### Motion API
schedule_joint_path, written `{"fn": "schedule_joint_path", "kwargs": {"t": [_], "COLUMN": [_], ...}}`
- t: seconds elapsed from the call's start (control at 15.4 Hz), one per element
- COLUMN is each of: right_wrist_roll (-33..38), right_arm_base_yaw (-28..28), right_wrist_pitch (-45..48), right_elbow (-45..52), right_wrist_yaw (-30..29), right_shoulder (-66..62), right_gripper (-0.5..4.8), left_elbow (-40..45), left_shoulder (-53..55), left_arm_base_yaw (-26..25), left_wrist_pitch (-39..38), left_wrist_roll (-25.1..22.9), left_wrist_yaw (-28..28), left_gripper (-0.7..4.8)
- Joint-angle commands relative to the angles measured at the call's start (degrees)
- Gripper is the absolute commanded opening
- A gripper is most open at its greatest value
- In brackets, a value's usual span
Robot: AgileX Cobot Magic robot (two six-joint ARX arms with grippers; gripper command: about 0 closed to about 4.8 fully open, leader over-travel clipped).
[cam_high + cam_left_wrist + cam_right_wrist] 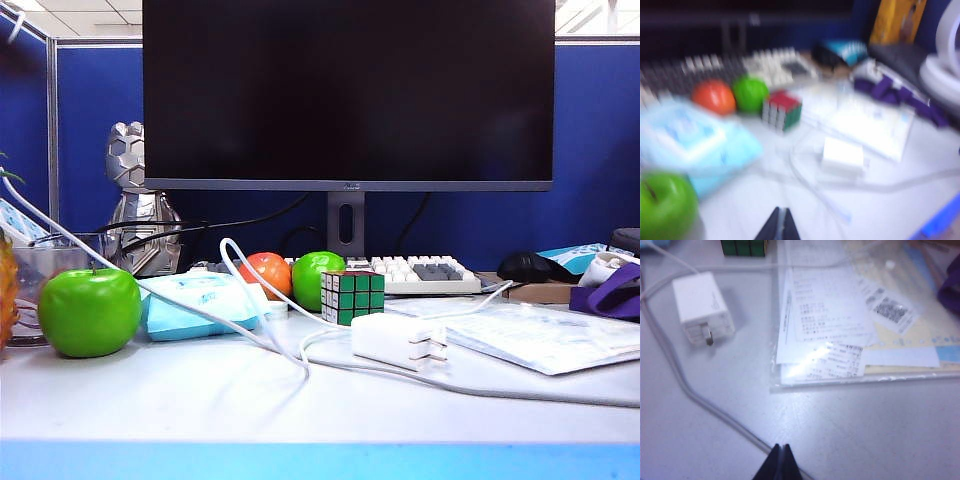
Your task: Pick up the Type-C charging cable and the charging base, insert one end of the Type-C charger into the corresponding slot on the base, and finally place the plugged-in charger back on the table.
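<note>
The charging base (398,342) is a small white block lying on its side on the white table (200,400), prongs toward the front. It also shows in both wrist views (841,157) (702,307). The thin white Type-C charging cable (250,275) loops up behind the base and curls down beside it. Another white cord strand (690,390) runs over the table past my right gripper (780,447), which is shut and empty above the table in front of the base. My left gripper (780,212) is also shut and empty, hovering well to the left of the base. The exterior view shows neither arm.
A Rubik's cube (352,296), an orange fruit (268,273) and a green fruit (313,278) stand behind the base. A green apple (88,311) and a blue packet (195,303) lie at the left. A clear document sleeve (540,335) lies at the right. A keyboard (420,272) and a monitor are at the back.
</note>
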State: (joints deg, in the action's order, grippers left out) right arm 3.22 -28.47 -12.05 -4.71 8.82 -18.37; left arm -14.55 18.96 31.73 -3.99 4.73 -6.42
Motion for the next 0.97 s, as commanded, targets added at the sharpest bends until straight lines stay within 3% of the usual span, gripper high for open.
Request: {"fn": "schedule_joint_path", "kwargs": {"t": [0.06, 0.19, 0.39, 0.58, 0.65, 0.84, 0.97], "right_wrist_roll": [1.66, 1.64, 1.64, 1.64, 1.64, 1.64, 1.64], "right_arm_base_yaw": [-0.04, -0.04, -0.04, -0.02, -0.04, -0.02, -0.20], "right_wrist_pitch": [0.31, 0.31, 0.31, 0.28, 0.31, 0.28, 0.24], "right_elbow": [0.66, 0.66, 0.66, 0.66, 0.66, 0.66, 0.66], "right_wrist_yaw": [0.09, 0.11, 0.11, 0.15, 0.15, 0.09, 0.15], "right_shoulder": [0.07, 0.07, 0.09, 0.07, 0.07, 0.17, 0.61], "right_gripper": [-0.01, -0.01, -0.01, -0.01, -0.01, -0.01, -0.01], "left_elbow": [4.61, 11.54, 14.10, 14.10, 14.10, 14.08, 14.08], "left_shoulder": [0.04, 0.04, -0.79, -6.32, -14.14, -18.91, -18.91], "left_arm_base_yaw": [0.00, 0.00, -0.02, -1.31, -9.01, -20.94, -24.28], "left_wrist_pitch": [5.57, 14.91, 15.26, 13.64, 7.56, 1.64, -1.01], "left_wrist_roll": [0.20, 0.17, -1.09, -6.80, -7.52, -7.54, -5.51], "left_wrist_yaw": [-0.24, 3.58, 8.39, 12.83, 12.02, 6.08, 5.09], "left_gripper": [-0.06, -0.06, -0.06, -0.06, -0.06, -0.06, -0.06]}}
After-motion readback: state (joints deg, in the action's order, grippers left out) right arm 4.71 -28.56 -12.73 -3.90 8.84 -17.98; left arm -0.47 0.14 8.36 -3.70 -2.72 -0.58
